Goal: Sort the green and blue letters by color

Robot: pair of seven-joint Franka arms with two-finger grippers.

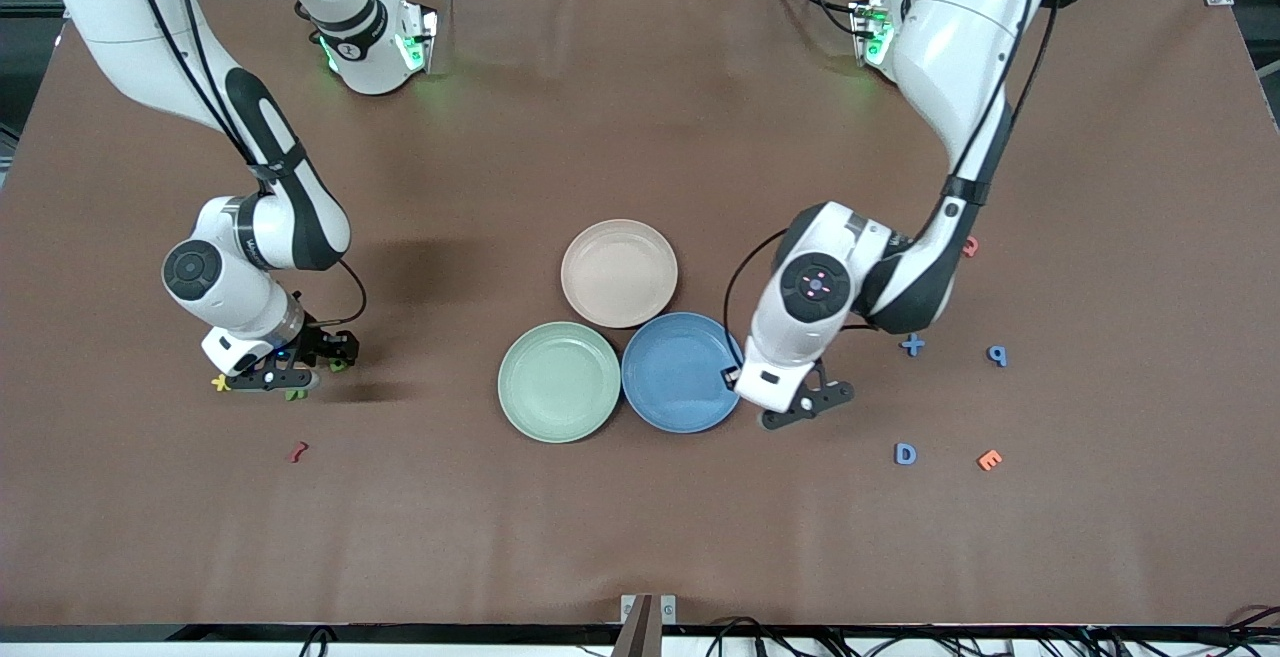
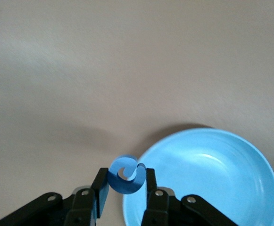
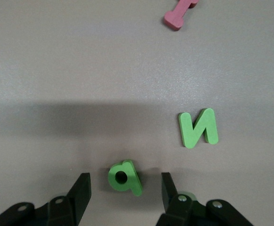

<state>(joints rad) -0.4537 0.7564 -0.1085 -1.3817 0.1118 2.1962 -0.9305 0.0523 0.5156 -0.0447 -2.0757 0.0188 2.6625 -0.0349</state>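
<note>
While the front view looks down on the brown table, three plates sit in the middle: a pink plate, a green plate and a blue plate. The left gripper hangs low just beside the blue plate, toward the left arm's end of the table. Near it lie a blue plus, a blue P, a blue D and an orange E. The right gripper is down at the table toward the right arm's end, with a yellow letter and bits of green letters just beside it. A dark red letter lies nearer to the camera. From the left wrist view, the left gripper is pinching a blue C between its fingers. The C is held up over the table, right at the rim of the blue plate. From the right wrist view, the right gripper has its fingers spread wide. A green P lies flat on the table between them, not touching either finger. A green N lies near it, outside the fingers. A dark pink piece lies well apart from both.
</note>
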